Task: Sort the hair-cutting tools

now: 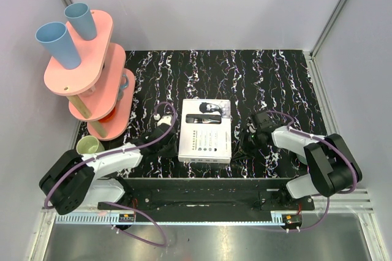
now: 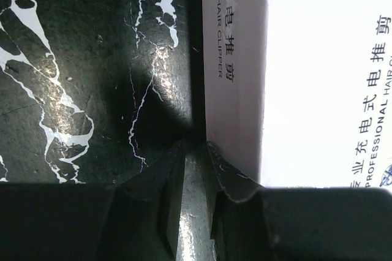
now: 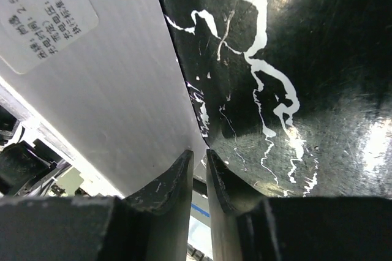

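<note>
White box lies between left gripper and right gripper, its edges at their barely parted fingertips; whether either clamps it, I cannot tell.

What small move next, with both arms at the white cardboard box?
Probably lift both together slightly to open the closed white cardboard box: the left gripper and right gripper, jaws narrow, sit at its opposite side edges, and no tools show.

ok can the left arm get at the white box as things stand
Probably yes: the left tool is right at the white box side wall, and nothing shows between them but bare marbled table.
</note>
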`<action>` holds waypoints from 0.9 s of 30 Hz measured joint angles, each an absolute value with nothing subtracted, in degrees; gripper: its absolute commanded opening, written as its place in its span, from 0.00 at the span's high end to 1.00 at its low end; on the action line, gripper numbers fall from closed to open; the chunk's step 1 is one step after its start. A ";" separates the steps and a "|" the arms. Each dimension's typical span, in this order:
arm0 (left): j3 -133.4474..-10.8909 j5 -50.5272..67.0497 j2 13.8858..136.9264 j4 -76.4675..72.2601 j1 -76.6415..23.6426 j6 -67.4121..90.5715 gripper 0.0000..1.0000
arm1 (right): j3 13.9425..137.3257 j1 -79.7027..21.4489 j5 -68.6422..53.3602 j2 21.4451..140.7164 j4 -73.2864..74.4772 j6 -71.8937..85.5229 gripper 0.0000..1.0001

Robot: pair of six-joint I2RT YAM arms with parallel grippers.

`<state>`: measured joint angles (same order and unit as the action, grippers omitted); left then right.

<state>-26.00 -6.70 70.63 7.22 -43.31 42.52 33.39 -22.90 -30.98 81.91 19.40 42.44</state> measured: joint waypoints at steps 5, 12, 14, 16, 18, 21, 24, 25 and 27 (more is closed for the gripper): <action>-26.35 -8.23 71.11 7.22 -44.49 41.80 0.76 | 33.47 -23.81 -30.11 82.59 19.84 42.52 0.74; -27.73 -11.05 70.41 11.07 -46.52 42.94 0.63 | 36.99 -25.36 -21.67 81.06 27.46 42.52 0.68; -28.45 -11.33 69.30 13.06 -46.57 43.40 0.62 | 38.72 -25.32 -19.20 80.05 29.67 42.61 0.68; -29.52 -11.35 67.96 14.61 -45.63 43.55 0.61 | 40.86 -23.94 -17.65 79.20 30.46 42.81 0.68; -30.83 -11.14 66.92 15.09 -43.66 43.51 0.60 | 43.18 -21.63 -16.71 78.85 30.50 42.78 0.68; -33.85 -10.68 67.11 15.05 -39.20 43.13 0.59 | 47.79 -17.72 -15.25 79.57 30.79 42.41 0.67; -37.34 -9.50 69.82 14.83 -34.72 42.57 0.59 | 54.33 -15.16 -14.13 83.90 30.61 41.78 0.67; -38.72 -8.82 71.48 14.55 -33.26 42.41 0.59 | 56.69 -14.63 -14.04 86.21 30.15 41.63 0.67; -41.65 -7.20 75.90 13.56 -30.28 42.02 0.60 | 61.10 -13.54 -14.26 91.31 28.86 41.36 0.67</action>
